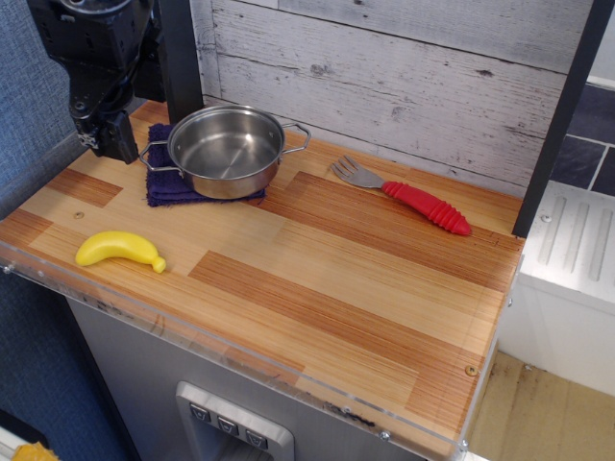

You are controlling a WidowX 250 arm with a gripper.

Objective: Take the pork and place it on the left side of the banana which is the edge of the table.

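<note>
The pork is a fork with a silver head and a ribbed red handle, lying flat at the back right of the wooden table. The yellow toy banana lies near the front left edge. My gripper hangs at the back left, above the table beside the pot's left handle, far from the fork. Only its dark finger body shows, so I cannot tell whether it is open or shut. Nothing shows in it.
A steel pot stands on a dark purple cloth at the back left. A grey plank wall runs behind the table. A black post stands at the right. A clear plastic strip lines the front rim.
</note>
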